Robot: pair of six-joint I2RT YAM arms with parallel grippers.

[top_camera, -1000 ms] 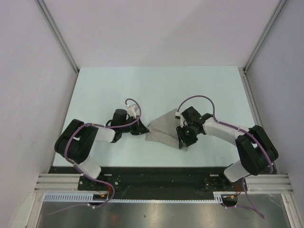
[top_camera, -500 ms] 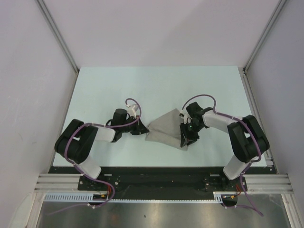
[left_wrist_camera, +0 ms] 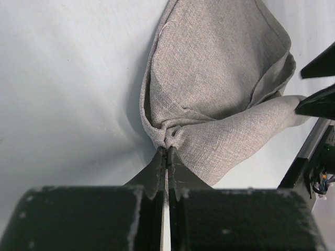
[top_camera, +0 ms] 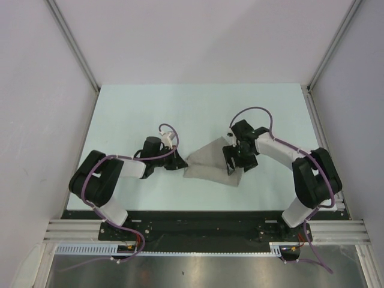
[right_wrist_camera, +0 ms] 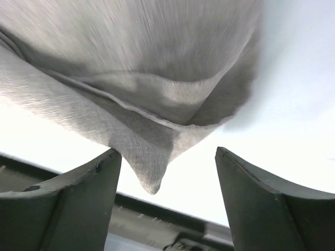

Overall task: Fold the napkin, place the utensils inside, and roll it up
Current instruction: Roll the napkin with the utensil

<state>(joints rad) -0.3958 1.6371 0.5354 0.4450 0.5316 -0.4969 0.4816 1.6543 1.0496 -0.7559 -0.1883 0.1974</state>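
Note:
The napkin (top_camera: 207,162) lies as a folded grey-beige cloth between the two arms, in the near half of the table. My left gripper (top_camera: 182,162) is shut on the napkin's left corner; the left wrist view shows the cloth (left_wrist_camera: 220,78) bunched at the closed tips of that gripper (left_wrist_camera: 167,150). My right gripper (top_camera: 230,161) stands open at the cloth's right end. In the right wrist view that gripper (right_wrist_camera: 167,159) has its jaws wide apart, and a loose corner of the napkin (right_wrist_camera: 146,78) hangs between them, gripped by neither. The utensils are out of view.
The pale table (top_camera: 198,108) is bounded by white side walls. A black rail (top_camera: 198,219) runs along the near edge by the arm bases. The right gripper's dark fingers (left_wrist_camera: 316,102) show at the right edge of the left wrist view.
My right gripper has opened and let go of the napkin's right corner, shifting slightly toward the far side. The left gripper has kept its hold and has not moved.

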